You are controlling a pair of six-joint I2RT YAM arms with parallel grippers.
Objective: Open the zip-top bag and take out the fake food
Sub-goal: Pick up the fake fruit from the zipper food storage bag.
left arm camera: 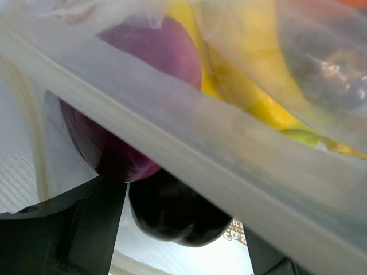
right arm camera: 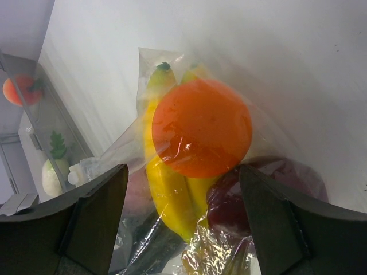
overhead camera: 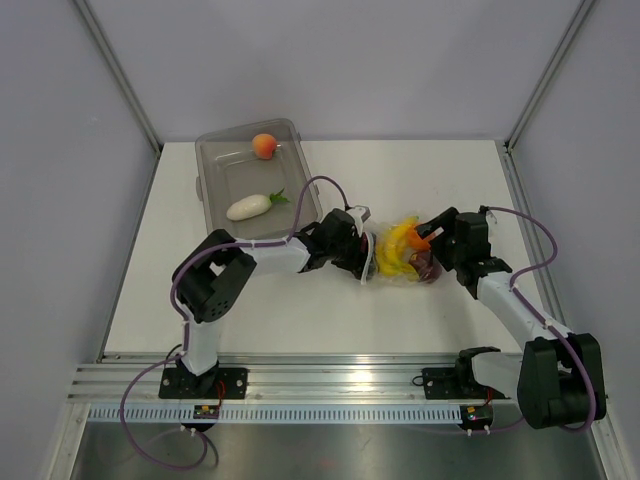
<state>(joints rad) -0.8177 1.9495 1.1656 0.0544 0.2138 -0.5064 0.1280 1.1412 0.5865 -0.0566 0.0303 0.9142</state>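
Right of the tub (overhead camera: 240, 131), the gaping, empty left gripper (overhead camera: 365, 258) should close on the dark item at the zip-top bag (overhead camera: 400, 264)'s mouth and draw it out while the equally gaping right gripper (overhead camera: 430, 245) stays open by the orange (right arm camera: 200, 129).

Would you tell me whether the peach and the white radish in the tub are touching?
Apart. The top view shows the peach at the far end and the white radish nearer, with bare tub floor between them.
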